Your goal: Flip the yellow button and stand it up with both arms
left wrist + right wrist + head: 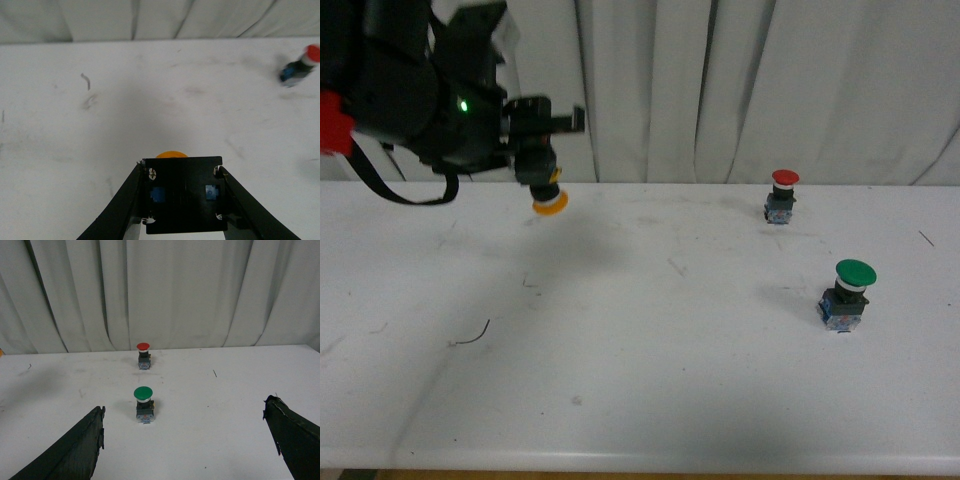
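My left gripper (542, 170) is shut on the yellow button (549, 201) and holds it above the table at the far left, cap pointing down. In the left wrist view the button's black and blue base (182, 192) fills the space between the fingers (125, 200), with the yellow cap's edge (171, 154) showing beyond it. My right gripper (185, 440) is open and empty, low over the table, facing the green and red buttons. The right arm does not show in the front view.
A green-capped button (847, 293) stands upright at the right of the white table (640, 380); it also shows in the right wrist view (143, 404). A red-capped button (782, 195) stands at the far right back, also seen by both wrists (143, 355) (299, 65). White curtains hang behind.
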Action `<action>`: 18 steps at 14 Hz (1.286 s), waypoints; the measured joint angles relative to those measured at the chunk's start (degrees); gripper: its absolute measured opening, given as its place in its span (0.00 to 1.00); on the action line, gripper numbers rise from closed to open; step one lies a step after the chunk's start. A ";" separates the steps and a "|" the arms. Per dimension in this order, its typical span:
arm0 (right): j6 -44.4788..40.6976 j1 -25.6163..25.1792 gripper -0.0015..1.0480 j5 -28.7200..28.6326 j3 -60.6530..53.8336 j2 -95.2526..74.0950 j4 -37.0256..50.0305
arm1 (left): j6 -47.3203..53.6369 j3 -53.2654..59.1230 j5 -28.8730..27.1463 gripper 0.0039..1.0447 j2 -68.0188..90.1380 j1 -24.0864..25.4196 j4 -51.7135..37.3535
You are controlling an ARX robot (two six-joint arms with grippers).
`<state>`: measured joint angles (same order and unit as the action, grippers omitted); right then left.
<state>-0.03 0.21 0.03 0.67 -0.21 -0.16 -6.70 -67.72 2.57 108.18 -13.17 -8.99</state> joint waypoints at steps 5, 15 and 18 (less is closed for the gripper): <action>0.00 0.00 0.93 0.00 0.00 0.00 -0.02 | -23.58 30.21 21.31 0.34 -28.39 -4.74 -21.05; 0.00 0.00 0.93 -0.02 0.00 0.00 -0.02 | -52.57 37.16 29.38 0.34 -17.38 -1.16 -58.64; 0.00 0.00 0.93 0.00 0.00 0.00 0.00 | -60.24 38.01 28.94 0.34 -12.83 -0.59 -64.52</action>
<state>-0.03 0.21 0.03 0.67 -0.21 -0.16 -66.94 -29.71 31.51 95.35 -13.76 -73.52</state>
